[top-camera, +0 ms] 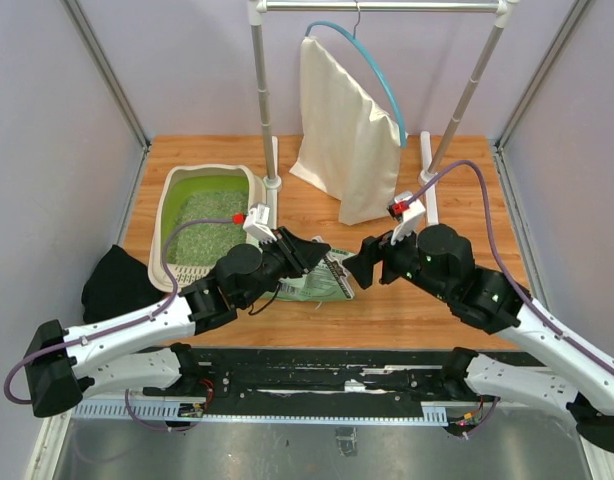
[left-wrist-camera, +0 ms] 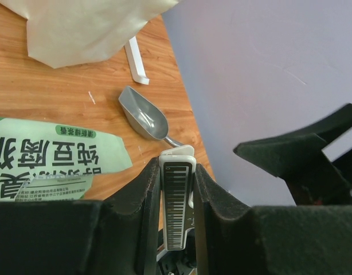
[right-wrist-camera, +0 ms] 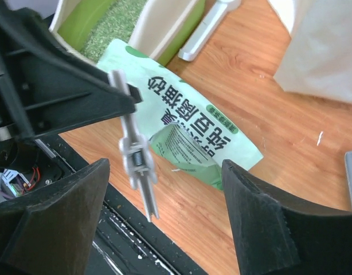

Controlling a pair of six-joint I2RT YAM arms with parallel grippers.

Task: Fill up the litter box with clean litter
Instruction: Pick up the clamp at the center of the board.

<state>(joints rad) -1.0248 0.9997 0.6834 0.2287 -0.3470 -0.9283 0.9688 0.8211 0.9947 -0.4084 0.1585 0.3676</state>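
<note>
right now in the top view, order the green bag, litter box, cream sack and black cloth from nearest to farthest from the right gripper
1. green bag, just left of the right gripper
2. cream sack, hanging behind
3. litter box, back left
4. black cloth, left edge

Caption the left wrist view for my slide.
Left gripper pinches a utility knife, with the grey scoop and green bag on the table beyond.
</note>
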